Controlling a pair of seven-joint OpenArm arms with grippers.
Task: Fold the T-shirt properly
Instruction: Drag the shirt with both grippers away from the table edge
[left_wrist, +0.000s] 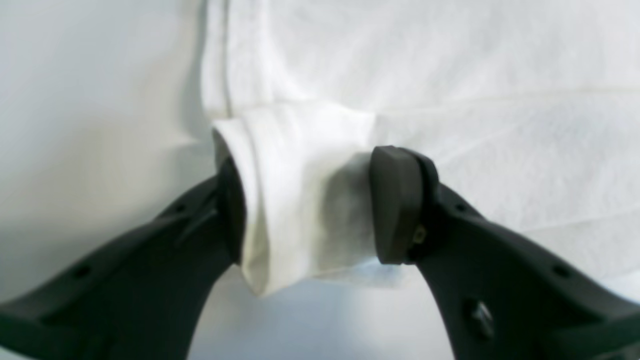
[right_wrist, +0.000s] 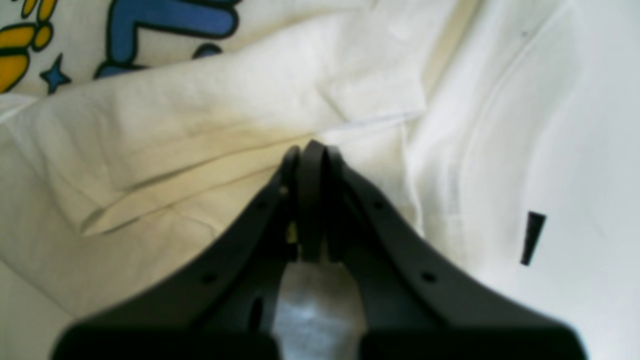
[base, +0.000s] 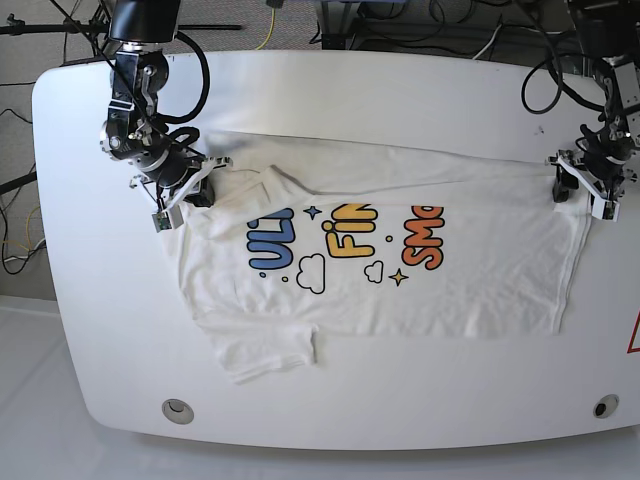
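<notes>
The white T-shirt (base: 480, 290) lies with only its front part on the table, its far part held up by my grippers, its blue, yellow and orange print facing up, neck end at the left and hem at the right. My right gripper (base: 185, 195) is at the far left shoulder. In the right wrist view it (right_wrist: 310, 150) is shut, with white cloth showing between the fingers behind the tips and wrinkled T-shirt (right_wrist: 200, 125) fabric around it. My left gripper (base: 585, 195) is at the far hem corner. In the left wrist view its jaws (left_wrist: 305, 200) stand wide apart, and a bunched fold of the T-shirt (left_wrist: 500, 125) fills the gap, touching both pads.
The white table (base: 330, 90) has rounded corners and two round holes near its front edge (base: 178, 408). A short sleeve (base: 270, 355) sticks out toward the front left. A small dark mark (right_wrist: 532, 237) lies right of the right gripper. Cables hang behind the table.
</notes>
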